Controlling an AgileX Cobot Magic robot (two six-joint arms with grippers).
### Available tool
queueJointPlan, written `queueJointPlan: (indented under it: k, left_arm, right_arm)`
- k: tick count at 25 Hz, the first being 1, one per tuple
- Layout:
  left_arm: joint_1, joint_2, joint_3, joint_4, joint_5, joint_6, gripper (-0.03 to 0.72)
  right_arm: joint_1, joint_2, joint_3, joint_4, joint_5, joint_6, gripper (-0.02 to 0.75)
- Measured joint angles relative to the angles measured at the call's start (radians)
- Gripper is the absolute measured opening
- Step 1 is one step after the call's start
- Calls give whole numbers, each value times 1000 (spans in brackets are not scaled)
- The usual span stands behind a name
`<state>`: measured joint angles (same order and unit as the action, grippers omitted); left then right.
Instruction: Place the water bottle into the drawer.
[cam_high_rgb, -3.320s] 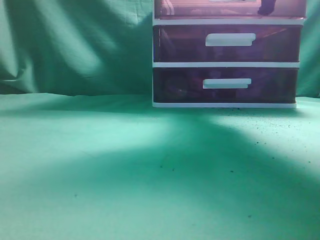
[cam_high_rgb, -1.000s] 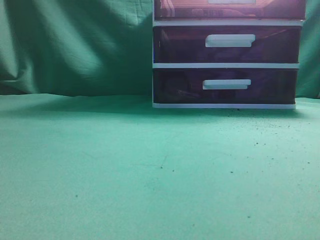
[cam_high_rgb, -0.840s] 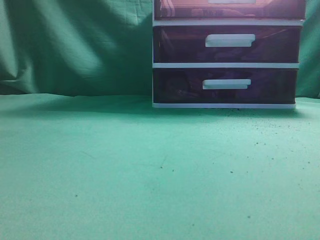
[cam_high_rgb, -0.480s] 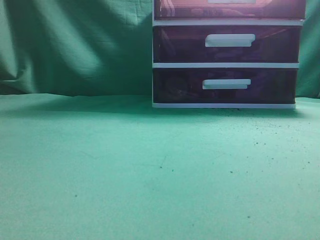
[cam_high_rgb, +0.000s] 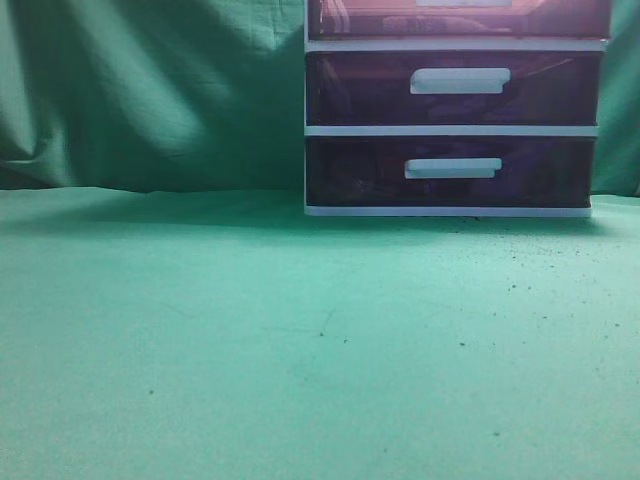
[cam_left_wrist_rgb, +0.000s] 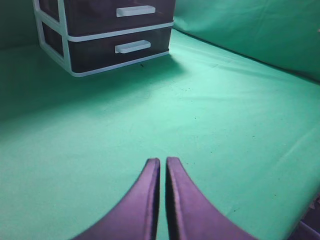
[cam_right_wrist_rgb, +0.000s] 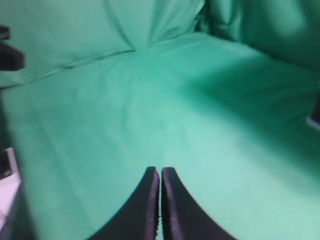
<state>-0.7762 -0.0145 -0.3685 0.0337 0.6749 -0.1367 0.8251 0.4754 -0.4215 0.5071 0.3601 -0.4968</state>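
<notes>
The drawer (cam_high_rgb: 380, 18), the top reddish-purple one of the white-framed unit (cam_high_rgb: 455, 129), shows only as its lower strip at the top edge of the exterior view; it looks pushed in. The water bottle is not in view. My left gripper (cam_left_wrist_rgb: 163, 161) is shut and empty over bare green cloth, well short of the unit (cam_left_wrist_rgb: 55, 47), whose two lower drawers show at the top left of the left wrist view. My right gripper (cam_right_wrist_rgb: 160, 171) is shut and empty over green cloth. Neither gripper shows in the exterior view.
Two darker purple drawers with white handles (cam_high_rgb: 460, 80) (cam_high_rgb: 452, 168) sit below the top one. Green cloth (cam_high_rgb: 300, 330) covers the table and hangs behind as a backdrop (cam_high_rgb: 150, 90). A dark object (cam_right_wrist_rgb: 10, 55) shows at the left edge of the right wrist view.
A dark gripper tip seen at the top drawer's right end 3.3 s ago has left the exterior view, and the shadow on the cloth is gone. Over the last second the exterior view hardly changes, but my right gripper is moving.
</notes>
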Motion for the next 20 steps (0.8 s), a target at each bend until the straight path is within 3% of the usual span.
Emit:
queueJointPlan:
  k: [3, 6, 15, 18, 20]
  left_arm:
    - [0, 0, 0, 0, 0, 0, 0]
    - [0, 0, 0, 0, 0, 0, 0]
    - [0, 0, 0, 0, 0, 0, 0]
    - [0, 0, 0, 0, 0, 0, 0]
    - [0, 0, 0, 0, 0, 0, 0]
  right_arm:
    - [-45, -30, 69, -20, -166, 4, 0]
    - [-143, -123, 139, -86, -235, 28, 0]
    - [-589, -453, 315, -399, -158, 381, 0]
    - [-670, -484, 377, -432, -148, 400, 0]
    - [-680, -484, 423, -441, -147, 412, 0]
